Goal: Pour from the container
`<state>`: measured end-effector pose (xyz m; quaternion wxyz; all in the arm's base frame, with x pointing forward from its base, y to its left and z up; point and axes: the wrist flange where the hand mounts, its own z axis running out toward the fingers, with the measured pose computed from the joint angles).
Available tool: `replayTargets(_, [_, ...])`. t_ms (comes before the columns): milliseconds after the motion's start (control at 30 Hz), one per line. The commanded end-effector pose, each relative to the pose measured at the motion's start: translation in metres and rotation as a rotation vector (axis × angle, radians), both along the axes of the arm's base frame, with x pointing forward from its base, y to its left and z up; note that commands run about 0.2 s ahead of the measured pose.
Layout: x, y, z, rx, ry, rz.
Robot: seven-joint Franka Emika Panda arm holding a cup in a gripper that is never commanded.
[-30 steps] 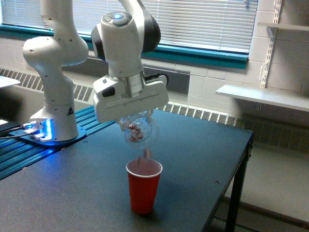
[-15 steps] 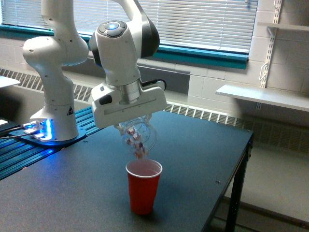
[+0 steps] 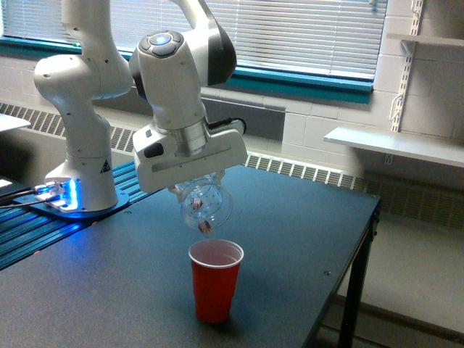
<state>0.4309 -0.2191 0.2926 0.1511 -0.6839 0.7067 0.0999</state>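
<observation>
The end effector fingertips are hidden behind the container.

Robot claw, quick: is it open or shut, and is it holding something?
Gripper: shut on the clear container, holding it tipped over the red cup. The jaws themselves are mostly hidden behind the container.

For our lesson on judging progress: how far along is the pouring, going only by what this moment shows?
Done: the clear container is tipped mouth-down right above the red cup, which stands upright on the table.
In hand: the gripper holds it tilted; a few reddish pieces sit near its mouth.
Left: emptying those last pieces, then righting the container. How much has landed inside the cup cannot be seen.
</observation>
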Motion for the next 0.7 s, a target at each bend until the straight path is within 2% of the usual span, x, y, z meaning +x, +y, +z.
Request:
replayTargets(33, [-0.002, -0.011, 0.007, 0.009, -0.017, -0.014])
replayTargets(333, [-0.002, -0.019, 0.010, 0.024, -0.025, -0.028])
replayTargets(567, [-0.004, -0.023, 0.009, 0.064, -0.026, -0.053])
replayTargets(700, [-0.004, -0.028, 0.012, 0.067, -0.028, -0.058])
